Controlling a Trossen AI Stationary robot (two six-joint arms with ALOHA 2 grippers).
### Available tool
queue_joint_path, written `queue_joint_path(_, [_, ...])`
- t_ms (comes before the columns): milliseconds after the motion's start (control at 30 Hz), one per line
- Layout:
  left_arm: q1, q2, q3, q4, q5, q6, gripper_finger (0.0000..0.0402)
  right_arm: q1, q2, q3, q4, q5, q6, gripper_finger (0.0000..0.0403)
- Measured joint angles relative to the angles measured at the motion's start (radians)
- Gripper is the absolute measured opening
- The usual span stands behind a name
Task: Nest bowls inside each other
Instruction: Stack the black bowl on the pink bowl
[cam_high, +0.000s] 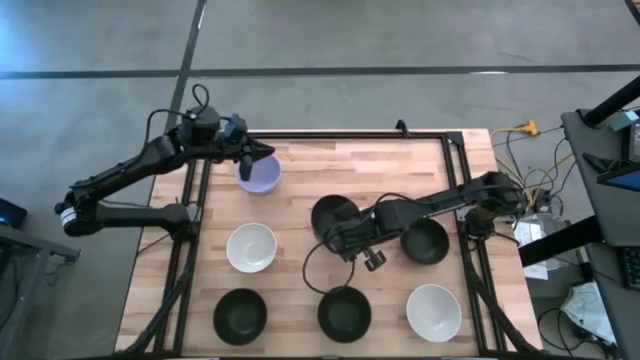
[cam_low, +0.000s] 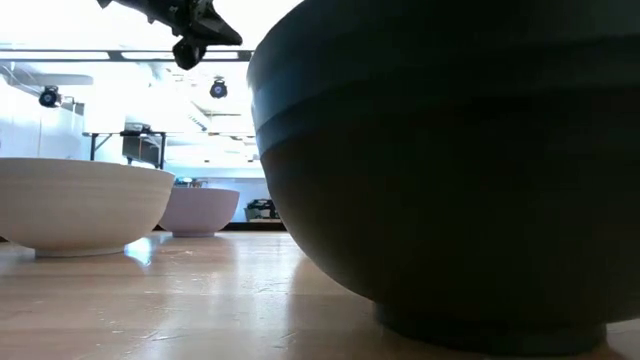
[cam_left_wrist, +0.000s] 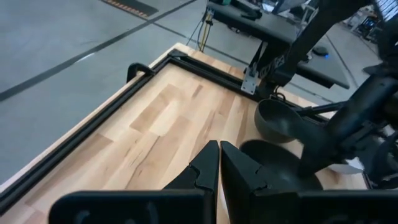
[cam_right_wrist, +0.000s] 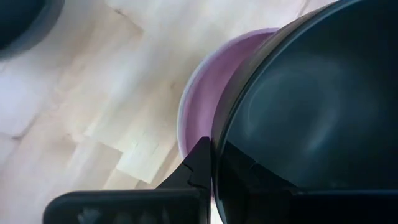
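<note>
My right gripper (cam_high: 343, 236) sits near the table's middle, shut on a black bowl (cam_high: 333, 215). In the right wrist view this black bowl (cam_right_wrist: 311, 106) lies over a pink bowl (cam_right_wrist: 196, 106), covering most of it. My left gripper (cam_high: 250, 158) hovers shut and empty at the far left, above the lavender bowl (cam_high: 260, 176). In the low view it (cam_low: 195, 35) is high over that bowl (cam_low: 200, 210). Standing on their bases are two white bowls (cam_high: 250, 247) (cam_high: 433, 312) and three more black bowls (cam_high: 425, 241) (cam_high: 240, 315) (cam_high: 344, 313). My right gripper holds the black bowl by its rim (cam_right_wrist: 214, 152) on the side toward the table's near right. One finger (cam_right_wrist: 199, 168) is outside the wall and the other inside. The fingers come slanting down from the near right. Whether the bowl rests in the pink bowl, I cannot tell.
A black metal frame (cam_high: 350, 135) runs along the table's edges. Bare wood lies at the far right (cam_high: 400, 165) and between the bowls. The near black bowl (cam_low: 450, 170) fills most of the low view. Cables and equipment (cam_high: 540, 190) stand beyond the right edge.
</note>
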Motion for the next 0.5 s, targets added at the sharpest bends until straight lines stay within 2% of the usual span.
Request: queue_joint_path(500, [0.000,-0.047,0.000,0.000,0.000,-0.002,0.0000,-0.001,0.057,-0.002,-0.021,-0.011,-0.043,0.0009])
